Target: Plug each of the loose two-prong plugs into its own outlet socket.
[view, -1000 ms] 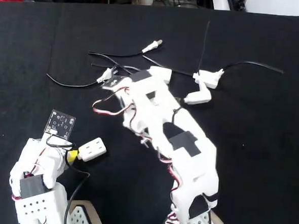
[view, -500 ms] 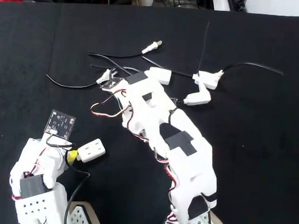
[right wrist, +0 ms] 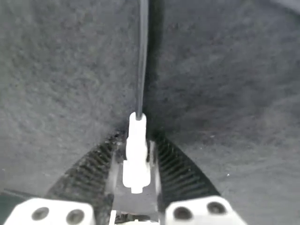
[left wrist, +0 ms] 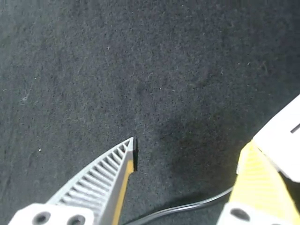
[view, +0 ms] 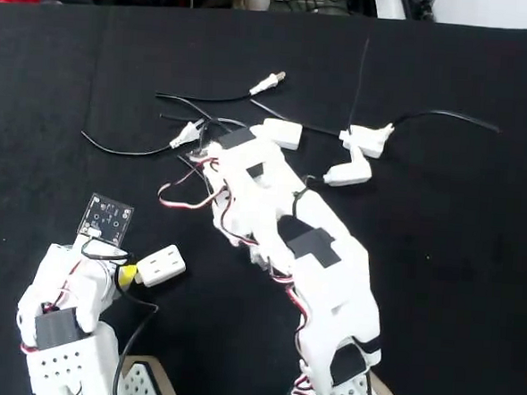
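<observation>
- The left gripper (left wrist: 190,146) is spread wide; a white plastic outlet block (view: 162,265) lies just beside its yellow finger (left wrist: 251,178) on the black cloth table (view: 472,291).
- The right gripper (right wrist: 136,137) pinches a small white two-prong plug (right wrist: 136,161) by the black cord tangle (view: 206,118).
- The grasp looks done; the next move is probably to carry the plug over and line its prongs up with the slots.

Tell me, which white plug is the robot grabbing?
The plug gripped by the right end effector; the other loose plug lies untouched farther back.
</observation>
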